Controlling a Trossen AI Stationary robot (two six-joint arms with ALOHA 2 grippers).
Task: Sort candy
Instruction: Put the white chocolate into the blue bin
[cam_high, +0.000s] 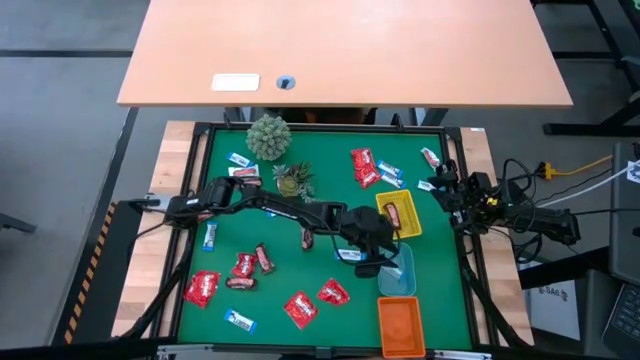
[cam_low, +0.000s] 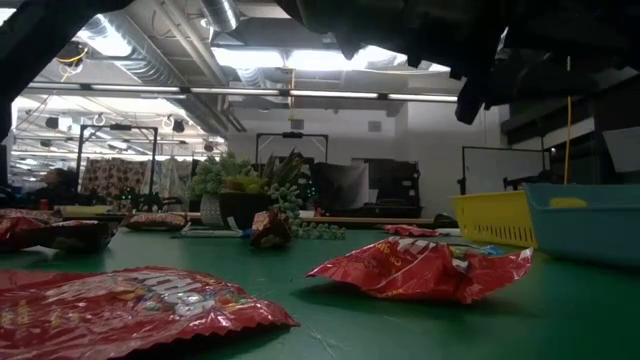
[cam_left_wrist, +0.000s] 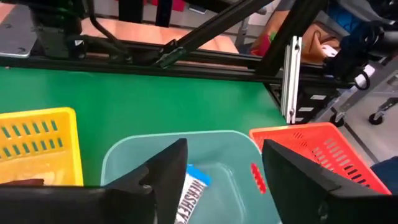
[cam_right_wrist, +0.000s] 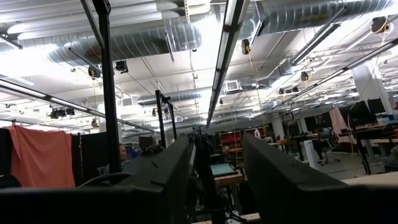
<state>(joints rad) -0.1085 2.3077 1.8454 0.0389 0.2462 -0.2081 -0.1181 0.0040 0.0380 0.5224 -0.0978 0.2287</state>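
Candy lies scattered on the green mat: red packets (cam_high: 202, 288) (cam_high: 365, 167), blue-and-white wrappers (cam_high: 238, 320), and dark mini bars (cam_high: 265, 258). My left gripper (cam_left_wrist: 224, 149) (cam_high: 375, 258) stands open over the pale blue tray (cam_left_wrist: 124, 155) (cam_high: 405, 275). A blue-and-white candy (cam_left_wrist: 189, 193) shows close by the inner side of one finger (cam_left_wrist: 171, 165), above the tray's floor. My right gripper (cam_right_wrist: 217, 180) waits at the table's right edge, tilted up toward the ceiling, open with nothing between its fingers. My left gripper's fingers stand apart over the blue tray, slanting down. The blue-and-white candy's long edge (cam_left_wrist: 185, 186) lies right beside one finger. I cannot tell whether it touches that finger or lies loose in the tray.
A yellow tray (cam_high: 398, 213) (cam_left_wrist: 37, 134) stands beyond the blue one and an orange tray (cam_high: 400, 325) (cam_left_wrist: 323, 140) nearer the front edge. Two small green plants (cam_high: 268, 135) (cam_high: 293, 180) stand at the back of the mat. A black frame (cam_left_wrist: 186, 59) rims the mat.
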